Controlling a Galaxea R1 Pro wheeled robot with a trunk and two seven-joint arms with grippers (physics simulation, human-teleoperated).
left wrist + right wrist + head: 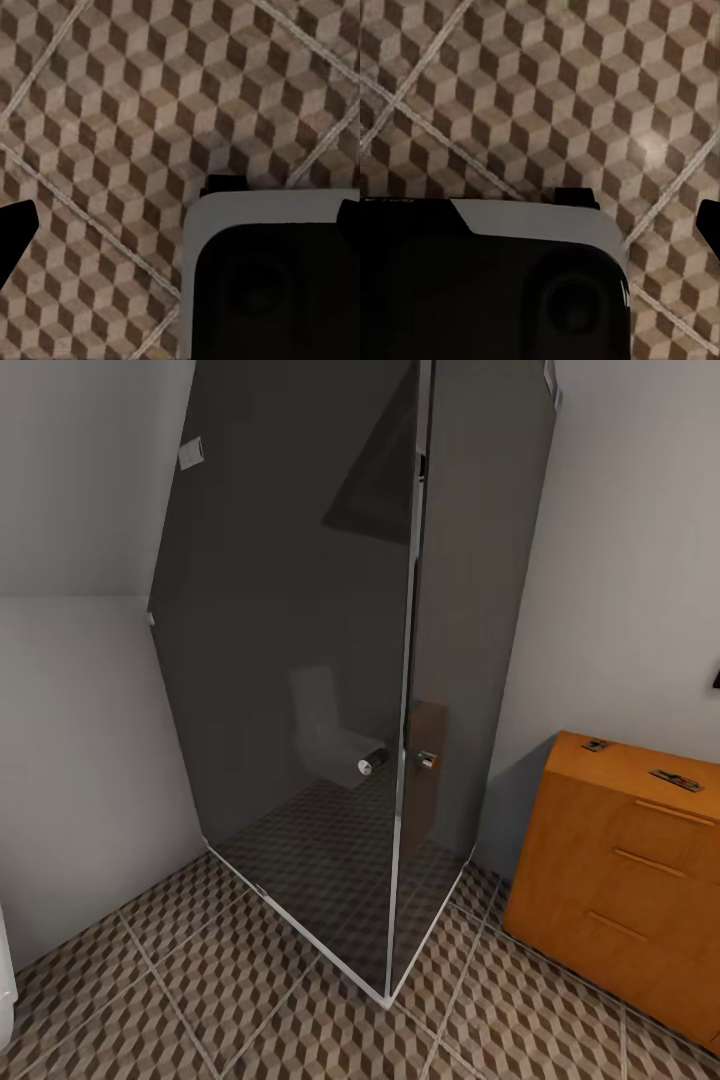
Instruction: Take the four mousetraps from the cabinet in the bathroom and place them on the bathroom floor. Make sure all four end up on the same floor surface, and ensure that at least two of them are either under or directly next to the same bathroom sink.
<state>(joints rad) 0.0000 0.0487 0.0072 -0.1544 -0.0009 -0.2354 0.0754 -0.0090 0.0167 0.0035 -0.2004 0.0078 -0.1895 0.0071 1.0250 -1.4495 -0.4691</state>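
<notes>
A big dark glass shower (330, 660) stands at twelve o'clock on the bathroom floor (250, 980). At three o'clock, the cabinet (620, 870) carries two mousetraps (676, 780) on top, waiting. I cannot tell how either claw is set.

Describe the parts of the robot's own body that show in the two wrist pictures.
Little shows. In the left wrist view, black fingertips at both side edges and a black block with a rounded pale grey border. In the right wrist view, a similar black, grey-edged block and a black fingertip. No cables or markings visible.
</notes>
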